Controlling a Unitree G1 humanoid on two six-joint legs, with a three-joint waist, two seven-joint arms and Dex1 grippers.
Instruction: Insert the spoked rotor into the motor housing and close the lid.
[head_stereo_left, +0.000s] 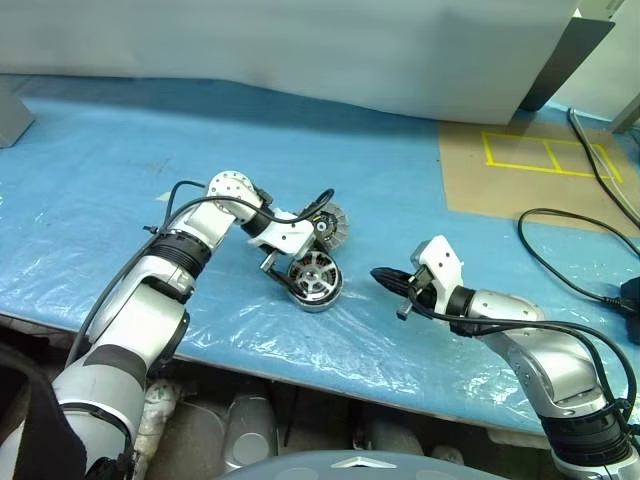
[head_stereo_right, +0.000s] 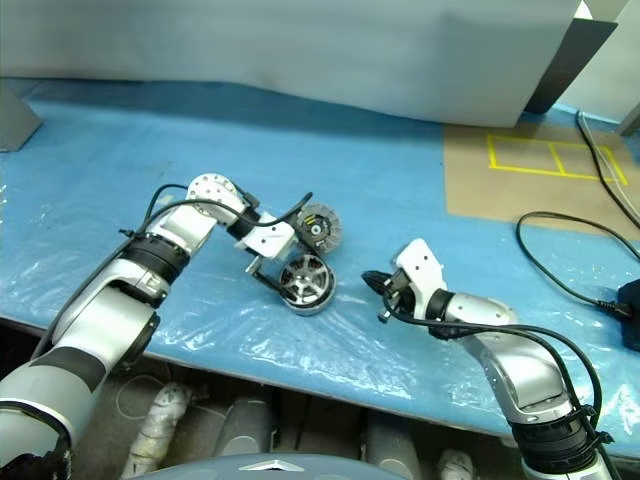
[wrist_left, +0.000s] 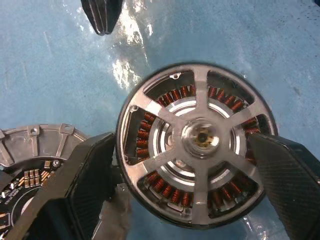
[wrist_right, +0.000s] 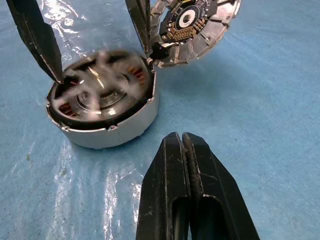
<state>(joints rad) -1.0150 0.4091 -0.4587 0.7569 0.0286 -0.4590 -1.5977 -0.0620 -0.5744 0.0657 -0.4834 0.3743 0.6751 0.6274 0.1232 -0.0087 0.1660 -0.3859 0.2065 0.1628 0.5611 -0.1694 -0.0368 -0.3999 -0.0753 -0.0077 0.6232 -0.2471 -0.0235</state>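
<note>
The motor housing (head_stereo_left: 315, 282) stands upright on the blue sheet, its silver wall (wrist_right: 110, 135) facing my right wrist camera. The spoked rotor (wrist_left: 197, 145) lies inside it, with copper windings showing through the gaps. My left gripper (head_stereo_left: 300, 268) reaches down over it, open. Its fingers (wrist_left: 75, 190) stand on either side of the rim, and I cannot tell whether they touch it. The lid (head_stereo_left: 328, 222) is tilted on its edge just behind the housing, against the left gripper. My right gripper (head_stereo_left: 385, 275) hovers to the right of the housing, shut and holding nothing.
A blue plastic sheet (head_stereo_left: 120, 180) covers the table. A brown panel with yellow tape (head_stereo_left: 520, 170) lies at the back right. Black cables (head_stereo_left: 570, 250) run along the right side. The table's front edge (head_stereo_left: 300, 365) is close below the housing.
</note>
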